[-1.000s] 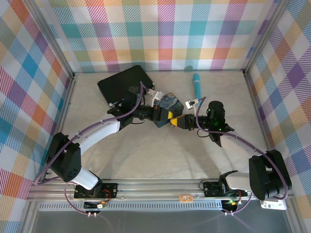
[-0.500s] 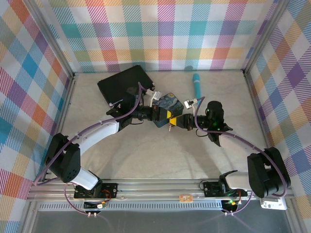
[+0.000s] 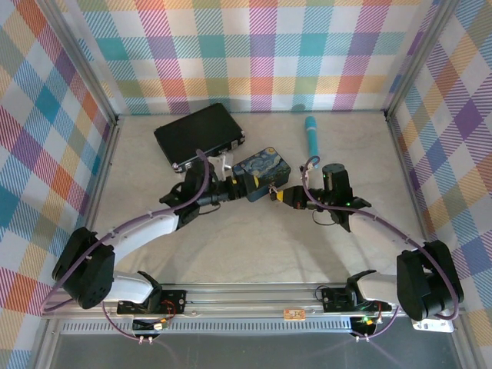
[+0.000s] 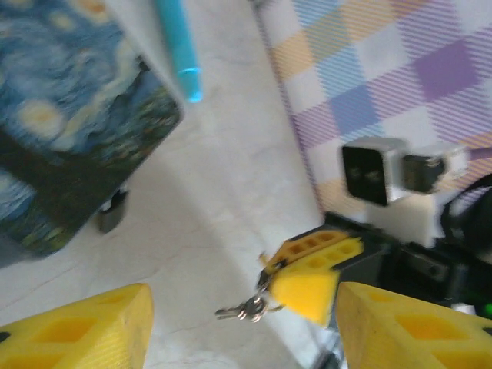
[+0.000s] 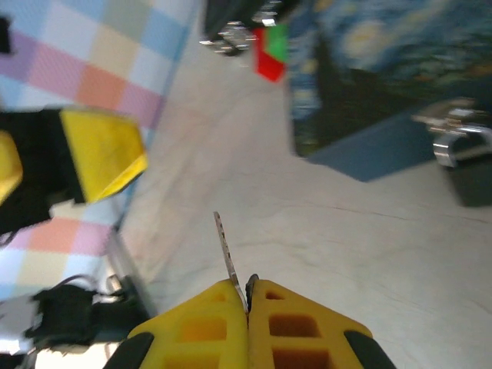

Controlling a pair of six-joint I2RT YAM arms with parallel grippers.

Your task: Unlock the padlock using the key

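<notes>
My right gripper (image 5: 247, 296) is shut on the key (image 5: 225, 244), a thin silvery blade that sticks up out of its closed yellow fingers. In the left wrist view the key (image 4: 244, 309) hangs with its ring from those fingers (image 4: 311, 278). The padlock (image 5: 460, 161), small and dark grey with a silvery shackle, sits at the edge of the blue starry-night tin (image 3: 261, 171); it also shows under the tin's corner (image 4: 113, 215). My left gripper (image 4: 242, 338) is open with nothing between its fingers, and stands left of the tin (image 3: 233, 187), facing the right gripper (image 3: 283, 194).
A black case (image 3: 198, 134) lies at the back left, behind the tin. A teal pen (image 3: 312, 132) lies at the back, right of the tin. Red and green bits (image 5: 269, 52) show near the tin's far side. Plaid walls enclose the table.
My left gripper has opened and drawn back to the left, away from the right gripper. The right gripper has closed fully on the key and stays near the tin's front.
</notes>
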